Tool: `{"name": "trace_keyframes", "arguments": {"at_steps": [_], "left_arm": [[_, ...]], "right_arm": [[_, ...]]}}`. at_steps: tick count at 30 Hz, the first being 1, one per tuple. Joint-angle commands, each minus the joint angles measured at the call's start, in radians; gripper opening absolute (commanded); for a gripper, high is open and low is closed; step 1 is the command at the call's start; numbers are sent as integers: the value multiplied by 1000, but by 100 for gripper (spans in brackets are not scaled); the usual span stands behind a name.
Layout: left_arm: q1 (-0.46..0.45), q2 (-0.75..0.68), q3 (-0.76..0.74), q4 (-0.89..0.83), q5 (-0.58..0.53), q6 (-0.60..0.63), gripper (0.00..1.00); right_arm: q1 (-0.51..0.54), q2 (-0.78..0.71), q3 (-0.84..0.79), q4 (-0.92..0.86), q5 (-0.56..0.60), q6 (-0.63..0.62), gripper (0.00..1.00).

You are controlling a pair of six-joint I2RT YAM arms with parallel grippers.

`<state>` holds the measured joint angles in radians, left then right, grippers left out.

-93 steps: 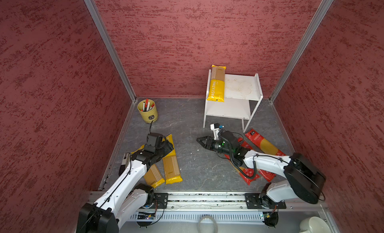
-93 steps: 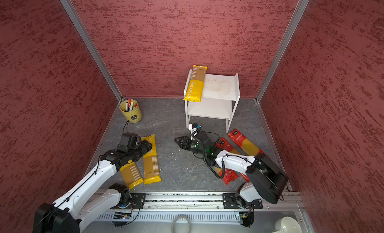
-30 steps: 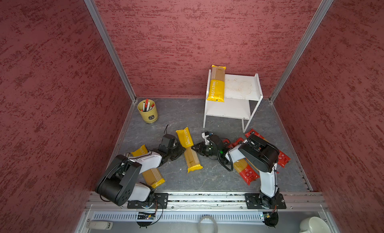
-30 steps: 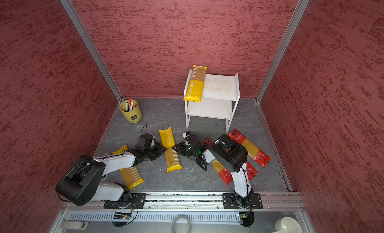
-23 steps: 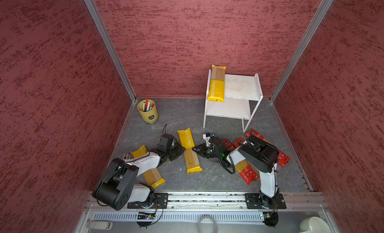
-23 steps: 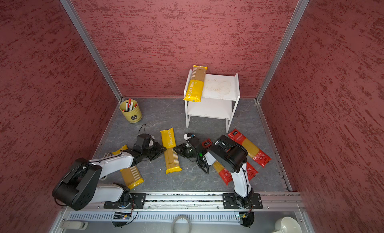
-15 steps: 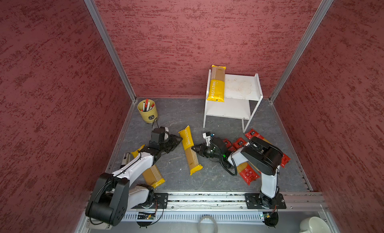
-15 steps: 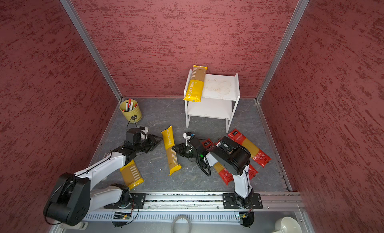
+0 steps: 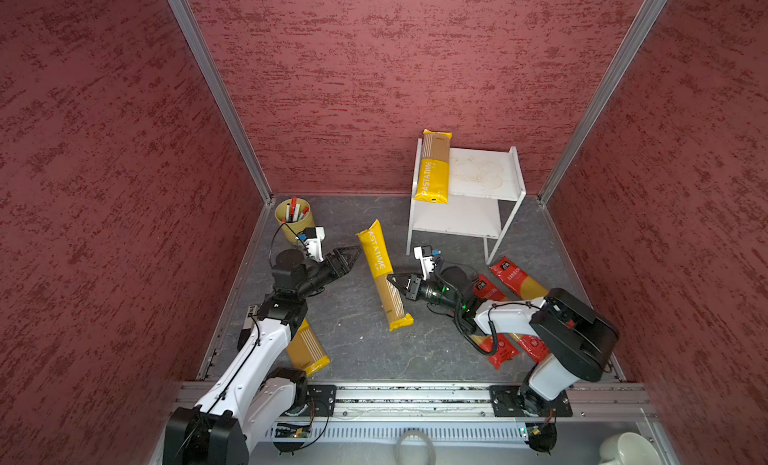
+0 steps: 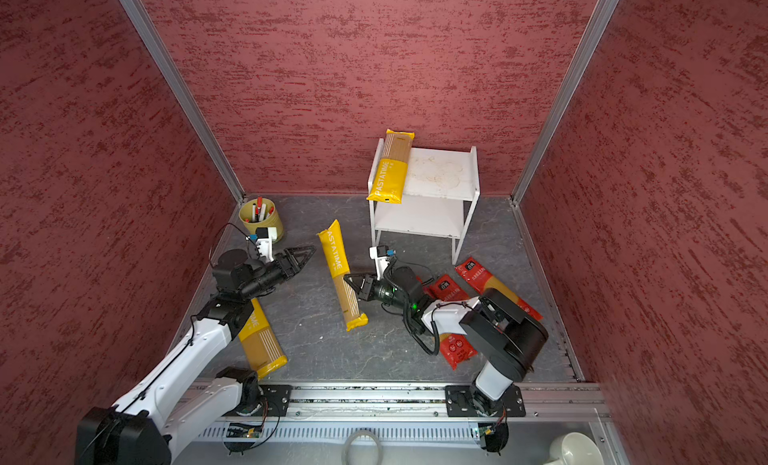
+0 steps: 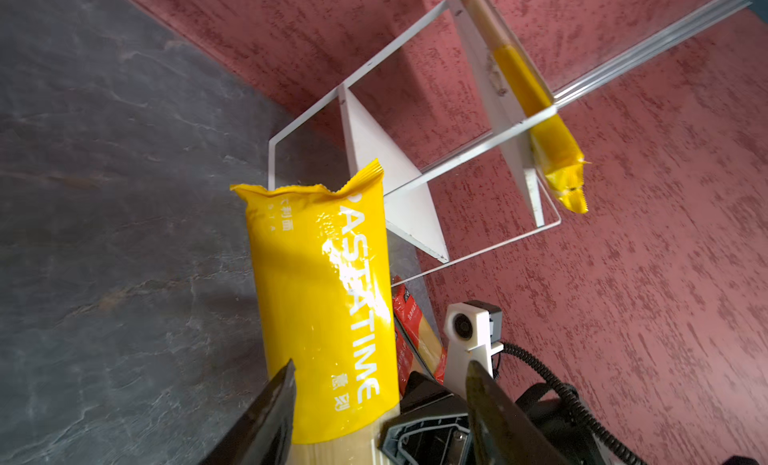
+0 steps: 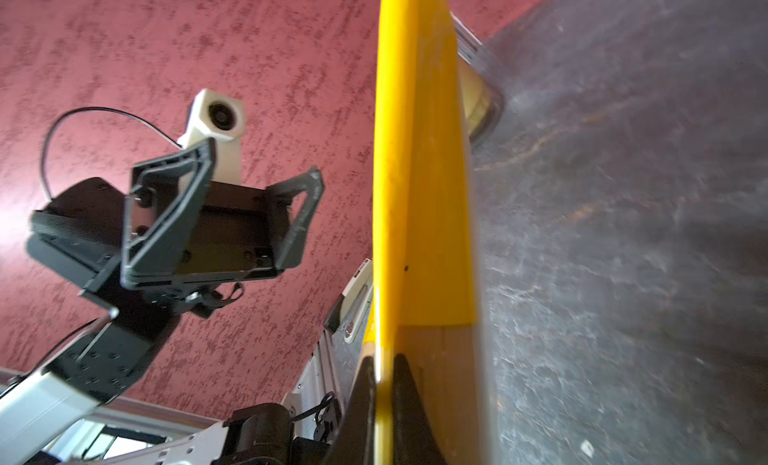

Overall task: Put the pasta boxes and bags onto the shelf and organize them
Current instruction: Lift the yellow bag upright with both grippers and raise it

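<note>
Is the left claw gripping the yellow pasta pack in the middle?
No, the left claw stands open and apart from that yellow pack; only the right claw pinches it.

Your arms (image 9: 257, 355) have white links and black joints. Each carries a white wrist camera (image 9: 314, 235), a black cable (image 11: 559, 386) and triangular black fingers (image 11: 272, 417).

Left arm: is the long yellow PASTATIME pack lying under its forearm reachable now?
Probably, awkwardly: left gripper is open and empty, but the yellow PASTATIME pack lies near the base, partly under the left arm.
</note>
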<state>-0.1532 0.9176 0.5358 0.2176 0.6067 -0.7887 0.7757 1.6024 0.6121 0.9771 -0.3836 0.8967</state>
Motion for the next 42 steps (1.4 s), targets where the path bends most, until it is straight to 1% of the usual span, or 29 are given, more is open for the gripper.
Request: {"name": "trace_keyframes", "arguments": {"at_steps": [1, 3, 4, 6, 8, 9, 12, 15, 20, 24, 32, 35, 37, 42], "left_arm": [[-29, -18, -27, 148, 45, 7, 67], [-96, -27, -24, 159, 22, 69, 69], [-132, -29, -23, 159, -6, 104, 71], [-203, -22, -28, 193, -50, 163, 73], [-228, 0, -35, 249, -44, 181, 73], [-229, 12, -38, 313, -33, 176, 73], [-229, 57, -24, 416, -8, 151, 73], [-231, 110, 14, 482, 51, 122, 73], [-235, 164, 23, 588, 94, 84, 73], [-239, 208, 55, 651, 135, 64, 73], [-256, 300, 167, 708, 210, 71, 73], [-269, 353, 215, 750, 242, 47, 69], [-284, 382, 240, 760, 258, 42, 65], [-288, 415, 268, 765, 265, 36, 44]], "right_arm": [[-33, -103, 62, 193, -93, -72, 0], [-42, -140, 97, 157, -141, -103, 0], [-47, -144, 115, 136, -162, -117, 0], [-58, -198, 140, 110, -202, -139, 0], [-70, -233, 149, 103, -224, -151, 0], [-79, -251, 154, 97, -239, -156, 0], [-97, -297, 164, 64, -265, -173, 0], [-119, -328, 166, 51, -269, -179, 0], [-153, -356, 172, 88, -294, -135, 0], [-163, -375, 190, 96, -316, -114, 0], [-180, -380, 177, 153, -325, -54, 0], [-192, -378, 161, 175, -318, -30, 0], [-200, -377, 149, 194, -316, -13, 0], [-226, -389, 106, 192, -292, -1, 0]]}}
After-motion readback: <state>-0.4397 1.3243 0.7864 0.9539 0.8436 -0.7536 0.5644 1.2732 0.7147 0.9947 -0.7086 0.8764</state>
